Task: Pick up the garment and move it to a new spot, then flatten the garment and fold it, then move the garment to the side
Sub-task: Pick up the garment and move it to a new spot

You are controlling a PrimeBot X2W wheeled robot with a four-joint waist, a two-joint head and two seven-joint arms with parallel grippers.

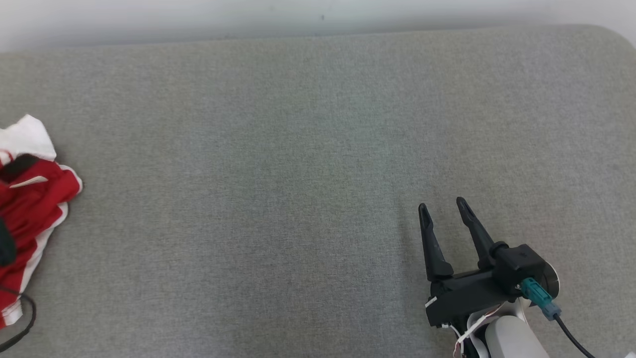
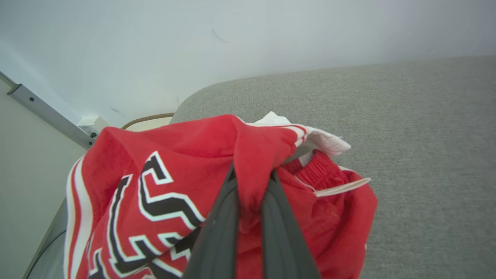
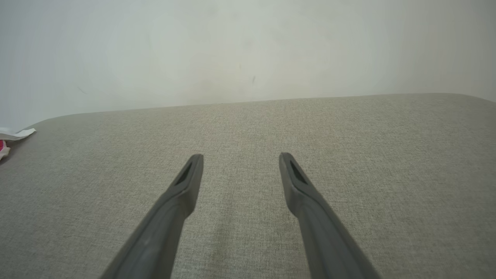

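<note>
The garment (image 1: 33, 201) is a crumpled red piece with white trim and black-and-white lettering, lying at the far left edge of the grey padded table (image 1: 298, 149). In the left wrist view my left gripper (image 2: 252, 175) is shut on a raised red fold of the garment (image 2: 174, 147), the cloth pinched between both dark fingers. A white tag sticks out near its elastic waistband. My right gripper (image 1: 441, 204) rests open above the table at the lower right, far from the cloth, with nothing between its fingers (image 3: 240, 156). A sliver of the garment (image 3: 13, 134) shows at the right wrist view's left edge.
A pale wall (image 1: 318, 17) runs behind the table's far edge. The table's rounded far-left corner (image 2: 186, 104) lies just beyond the garment, with a metal rail (image 2: 46, 112) past it. A black cable (image 1: 27, 318) loops at the lower left.
</note>
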